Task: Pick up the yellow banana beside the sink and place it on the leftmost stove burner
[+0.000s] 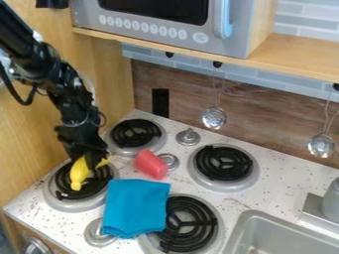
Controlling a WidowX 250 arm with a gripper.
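Fingers drawn in around the yellow banana (pixel 79 174), my gripper (pixel 88 156) has its 2 tips at the burner (pixel 100 182) beside the blue cloth (pixel 136 206). Firm, gentle squeeze here; any move should run straight, banana clear of coil and cloth.

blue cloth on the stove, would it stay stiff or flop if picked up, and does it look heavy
The blue cloth would probably flop, given its soft, slightly uneven edges. It looks thin, so likely light for its spread. Pushed right, it might bunch on the coil burner it partly overlaps.
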